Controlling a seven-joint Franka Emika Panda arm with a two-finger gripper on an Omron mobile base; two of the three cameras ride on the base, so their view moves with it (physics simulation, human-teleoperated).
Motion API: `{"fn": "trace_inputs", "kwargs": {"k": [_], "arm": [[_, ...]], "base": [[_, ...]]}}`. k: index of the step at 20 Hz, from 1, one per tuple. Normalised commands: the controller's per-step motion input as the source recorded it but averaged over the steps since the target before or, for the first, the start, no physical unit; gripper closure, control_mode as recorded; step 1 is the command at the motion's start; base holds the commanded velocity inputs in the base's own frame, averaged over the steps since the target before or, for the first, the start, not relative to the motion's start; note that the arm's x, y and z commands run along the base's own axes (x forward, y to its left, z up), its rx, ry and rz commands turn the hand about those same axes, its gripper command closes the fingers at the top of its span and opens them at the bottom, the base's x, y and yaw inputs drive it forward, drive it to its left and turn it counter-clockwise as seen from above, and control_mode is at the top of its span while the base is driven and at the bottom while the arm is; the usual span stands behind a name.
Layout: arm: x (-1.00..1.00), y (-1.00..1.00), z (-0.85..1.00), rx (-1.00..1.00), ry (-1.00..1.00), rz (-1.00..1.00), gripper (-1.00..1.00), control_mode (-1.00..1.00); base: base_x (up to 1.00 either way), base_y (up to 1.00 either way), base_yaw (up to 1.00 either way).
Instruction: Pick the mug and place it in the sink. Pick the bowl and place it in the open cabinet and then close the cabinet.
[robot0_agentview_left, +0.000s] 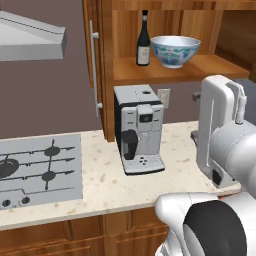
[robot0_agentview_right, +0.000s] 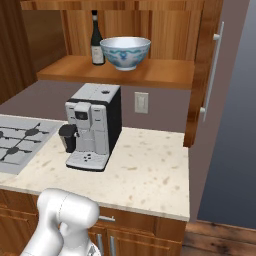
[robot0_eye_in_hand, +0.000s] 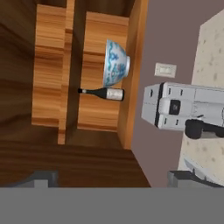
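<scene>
**Bowl on the cabinet shelf, my hand empty and wide**

The bowl (robot0_agentview_left: 175, 50) sits upright on the wooden shelf (robot0_agentview_left: 210, 67) of the open cabinet (robot0_agentview_right: 205, 70), white with blue patterning, its rim up. Just beside it stands a dark wine bottle (robot0_agentview_left: 143, 40) with a pale label, close to the bowl but not clearly touching it. Both are set back from the shelf's front edge.

From my hand's camera, which is rolled on its side, the bowl (robot0_eye_in_hand: 115, 63) and the bottle (robot0_eye_in_hand: 103, 93) appear turned sideways against the shelf, well apart from my fingertips (robot0_eye_in_hand: 43, 178). My gripper (robot0_eye_in_hand: 116, 179) is spread wide open and holds nothing; its two dark tips stand far apart at the bottom of that view.

The cabinet doors are swung out, each with a long silver bar handle (robot0_agentview_right: 212, 70). Below the shelf a silver and black coffee machine (robot0_agentview_left: 137, 129) stands on the speckled beige counter (robot0_agentview_right: 150, 175), in front of a wall outlet (robot0_agentview_right: 141, 102). A gas stovetop (robot0_agentview_left: 37, 170) lies on the counter further along, under a grey range hood (robot0_agentview_left: 32, 40).
</scene>
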Motion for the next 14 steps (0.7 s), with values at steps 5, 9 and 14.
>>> {"fn": "trace_inputs", "kwargs": {"k": [5,9,14], "arm": [[-0.13,0.54,-0.07,0.00,0.00,-0.04,-1.00,-1.00],[-0.25,0.51,-0.09,0.00,0.00,-0.01,-1.00,-1.00],[-0.12,0.51,-0.17,0.01,0.00,-0.02,-1.00,-1.00]], "base": [[0.00,0.00,0.00],[0.00,0.00,0.00],[0.00,0.00,0.00]]}}
